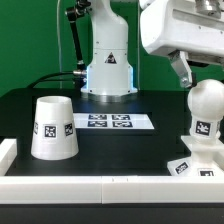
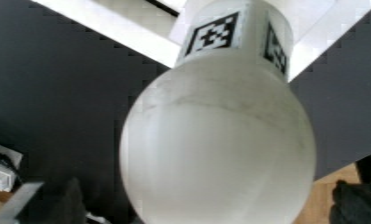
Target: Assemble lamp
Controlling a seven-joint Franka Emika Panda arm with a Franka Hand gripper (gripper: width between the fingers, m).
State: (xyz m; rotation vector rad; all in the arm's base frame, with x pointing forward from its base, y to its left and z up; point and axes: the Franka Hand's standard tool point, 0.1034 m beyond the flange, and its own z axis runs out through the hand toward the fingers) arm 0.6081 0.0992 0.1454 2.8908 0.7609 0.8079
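Observation:
The bulb (image 1: 205,112) stands upright at the exterior view's right, round head up, with its tagged stem in the low sloped base (image 1: 188,166). The tapered shade (image 1: 54,128) stands mouth down on the black table at the exterior view's left, apart from both. My gripper (image 1: 184,70) hangs just above and beside the bulb's head. In the wrist view the bulb (image 2: 217,130) fills the picture. My gripper (image 2: 217,208) is open, with a dark finger on each side of the head and a gap between each finger and the bulb.
The marker board (image 1: 108,122) lies flat on the table between the shade and the bulb. A low white wall (image 1: 100,186) runs along the table's front edge and left side. The robot's white pedestal (image 1: 108,72) stands at the back.

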